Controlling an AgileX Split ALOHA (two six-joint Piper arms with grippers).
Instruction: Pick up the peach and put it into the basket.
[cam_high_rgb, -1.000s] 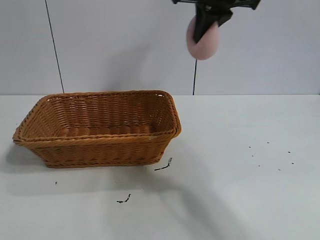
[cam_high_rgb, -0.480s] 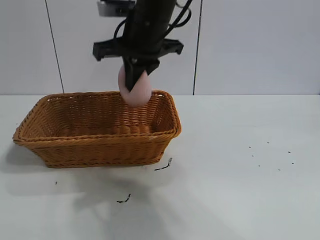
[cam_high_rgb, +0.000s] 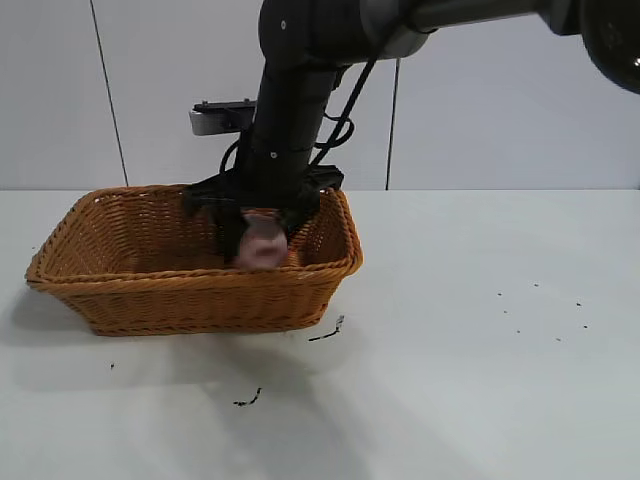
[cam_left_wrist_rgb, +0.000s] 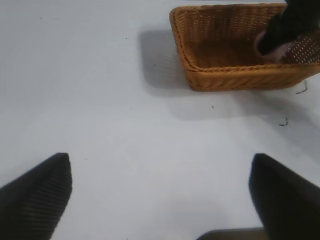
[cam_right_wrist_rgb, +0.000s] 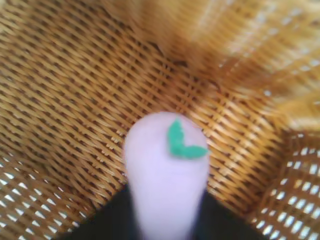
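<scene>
The orange-brown wicker basket stands on the white table at the left. My right gripper reaches down inside its right end, and its fingers are shut on the dull pink peach. In the right wrist view the peach, with a green leaf on it, lies between the dark fingers just over the woven basket floor; whether it rests on the floor I cannot tell. My left gripper hangs open over bare table, far from the basket.
Small dark specks lie on the table in front of the basket and further forward. More specks dot the right side. A pale wall with a dark vertical seam stands behind.
The right arm carried the peach from high at the right down and leftward into the basket. Its fingers, shut on the peach before, are still shut on it.
</scene>
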